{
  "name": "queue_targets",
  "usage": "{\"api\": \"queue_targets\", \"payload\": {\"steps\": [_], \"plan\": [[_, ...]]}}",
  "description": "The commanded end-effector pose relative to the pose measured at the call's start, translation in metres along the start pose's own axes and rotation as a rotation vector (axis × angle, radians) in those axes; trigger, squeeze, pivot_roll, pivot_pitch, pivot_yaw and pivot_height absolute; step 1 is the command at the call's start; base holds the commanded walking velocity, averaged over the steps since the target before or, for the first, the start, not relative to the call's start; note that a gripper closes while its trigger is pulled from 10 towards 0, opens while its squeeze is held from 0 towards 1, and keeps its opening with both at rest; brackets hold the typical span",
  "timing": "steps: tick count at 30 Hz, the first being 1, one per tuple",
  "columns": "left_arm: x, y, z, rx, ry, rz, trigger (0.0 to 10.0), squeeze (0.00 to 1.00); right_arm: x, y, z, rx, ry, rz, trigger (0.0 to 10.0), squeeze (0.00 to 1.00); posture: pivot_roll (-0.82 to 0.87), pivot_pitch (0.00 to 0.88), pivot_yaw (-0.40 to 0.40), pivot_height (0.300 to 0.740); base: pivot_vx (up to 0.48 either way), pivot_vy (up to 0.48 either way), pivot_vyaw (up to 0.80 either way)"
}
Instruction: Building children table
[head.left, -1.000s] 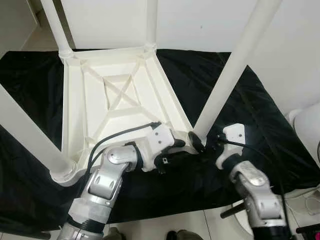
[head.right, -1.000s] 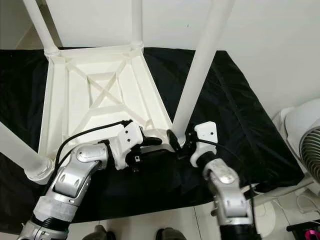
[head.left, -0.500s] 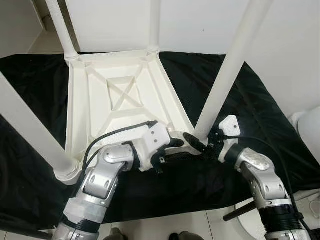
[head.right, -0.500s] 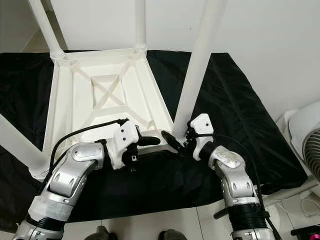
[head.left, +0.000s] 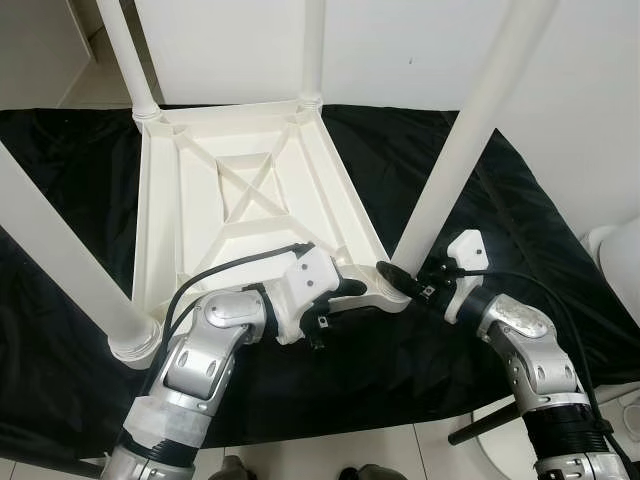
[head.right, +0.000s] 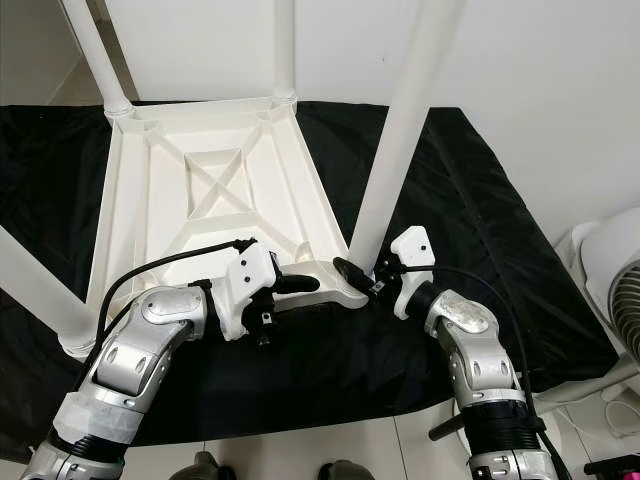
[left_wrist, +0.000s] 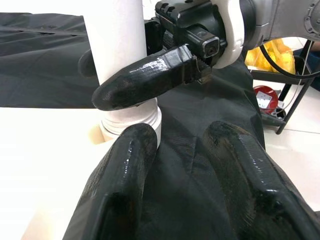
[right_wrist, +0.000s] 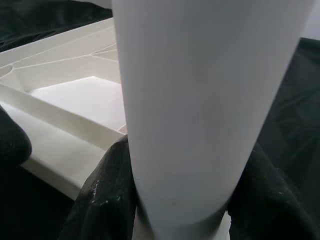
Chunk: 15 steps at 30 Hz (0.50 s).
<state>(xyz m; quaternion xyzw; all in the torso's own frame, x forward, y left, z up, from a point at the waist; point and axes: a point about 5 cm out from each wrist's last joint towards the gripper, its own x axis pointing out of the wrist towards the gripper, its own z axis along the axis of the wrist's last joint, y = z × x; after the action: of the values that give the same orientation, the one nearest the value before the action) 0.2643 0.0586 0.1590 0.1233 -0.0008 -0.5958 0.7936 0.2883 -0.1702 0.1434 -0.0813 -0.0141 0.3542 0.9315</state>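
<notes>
A white plastic children's table (head.left: 250, 190) lies upside down on a black cloth (head.left: 520, 210), its legs pointing up. My right gripper (head.left: 405, 277) is at the near right corner. It is shut on the base of the near right leg (head.left: 460, 150), and the right wrist view has that leg (right_wrist: 210, 100) pressed between both fingers (right_wrist: 107, 195). My left gripper (head.left: 350, 292) lies along the table's near edge, just left of that corner. In the left wrist view it (left_wrist: 185, 145) stands open, with cloth in the gap and the right gripper's finger (left_wrist: 145, 82) ahead.
Three more legs stand up: near left (head.left: 55, 260), far left (head.left: 125, 55) and far right (head.left: 312, 45). A white wall closes the back. A white fan (head.right: 615, 270) stands at the right beyond the cloth. Tiled floor (head.left: 400, 450) runs along the near side.
My right gripper has closed in around the base of the near right leg, and its wrist has swung up and right. The left arm has hardly moved. The view has shifted slightly.
</notes>
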Motion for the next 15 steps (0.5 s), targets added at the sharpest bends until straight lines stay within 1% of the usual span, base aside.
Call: {"api": "queue_targets", "payload": {"steps": [1, 2, 3, 4, 5, 6, 7, 8, 9, 11, 12, 14, 15], "plan": [[0.002, 0.000, 0.002, -0.001, -0.003, 0.020, 10.0, 0.00, 0.001, 0.007, -0.008, 0.012, 0.057, -0.034, 10.0, 0.00, -0.11, 0.039, -0.007, 0.740, 0.000, 0.000, 0.00], [0.002, 0.000, 0.001, -0.001, 0.000, 0.019, 10.0, 0.00, 0.003, 0.007, -0.007, 0.009, 0.063, -0.093, 10.0, 0.00, -0.11, 0.039, -0.007, 0.740, 0.000, 0.000, 0.00], [0.002, -0.001, 0.000, -0.002, 0.005, 0.016, 10.0, 0.00, 0.005, 0.008, -0.005, 0.041, 0.061, -0.180, 10.0, 0.00, -0.12, 0.042, -0.006, 0.740, 0.000, 0.000, 0.00], [0.002, -0.001, 0.000, -0.002, 0.005, 0.016, 10.0, 0.00, 0.005, 0.008, -0.005, 0.041, 0.061, -0.180, 10.0, 0.00, -0.12, 0.042, -0.006, 0.740, 0.000, 0.000, 0.00], [0.002, -0.002, 0.000, -0.002, 0.008, 0.014, 10.0, 0.00, 0.005, 0.009, -0.003, 0.067, 0.058, -0.234, 10.0, 0.00, -0.12, 0.042, -0.006, 0.740, 0.000, 0.000, 0.00], [0.002, -0.002, 0.000, -0.002, 0.008, 0.014, 10.0, 0.00, 0.005, 0.009, -0.003, 0.067, 0.058, -0.234, 10.0, 0.00, -0.12, 0.042, -0.006, 0.740, 0.000, 0.000, 0.00], [0.002, -0.002, -0.001, -0.002, 0.011, 0.011, 10.0, 0.00, 0.006, 0.011, -0.001, 0.081, 0.052, -0.290, 10.0, 0.00, -0.12, 0.042, -0.005, 0.740, 0.000, 0.000, 0.00], [0.002, -0.002, -0.001, -0.002, 0.012, 0.008, 10.0, 0.00, 0.006, 0.012, -0.001, 0.086, 0.056, -0.373, 10.0, 0.00, -0.12, 0.041, -0.005, 0.740, 0.000, 0.000, 0.00], [0.002, -0.002, -0.001, -0.002, 0.012, 0.008, 10.0, 0.00, 0.006, 0.012, -0.001, 0.086, 0.056, -0.373, 10.0, 0.00, -0.12, 0.041, -0.005, 0.740, 0.000, 0.000, 0.00], [0.003, -0.002, -0.001, 0.001, 0.012, 0.005, 10.0, 0.00, 0.004, 0.017, -0.003, 0.100, 0.069, -0.528, 10.0, 0.00, -0.12, 0.042, -0.004, 0.740, 0.000, 0.000, 0.00], [0.003, -0.001, 0.000, 0.001, 0.011, 0.004, 10.0, 0.00, 0.005, 0.021, -0.002, 0.092, 0.067, -0.577, 10.0, 0.00, -0.12, 0.043, 0.001, 0.740, 0.000, 0.000, 0.00], [0.003, -0.001, 0.000, 0.001, 0.010, 0.004, 10.0, 0.00, 0.005, 0.024, -0.001, 0.086, 0.063, -0.599, 10.0, 0.00, -0.12, 0.043, 0.001, 0.740, 0.000, 0.000, 0.00], [0.003, -0.001, 0.000, 0.000, 0.010, 0.003, 10.0, 0.00, 0.007, 0.028, 0.000, 0.098, 0.054, -0.617, 10.0, 0.00, -0.12, 0.044, 0.004, 0.740, 0.000, 0.000, 0.00]]}}
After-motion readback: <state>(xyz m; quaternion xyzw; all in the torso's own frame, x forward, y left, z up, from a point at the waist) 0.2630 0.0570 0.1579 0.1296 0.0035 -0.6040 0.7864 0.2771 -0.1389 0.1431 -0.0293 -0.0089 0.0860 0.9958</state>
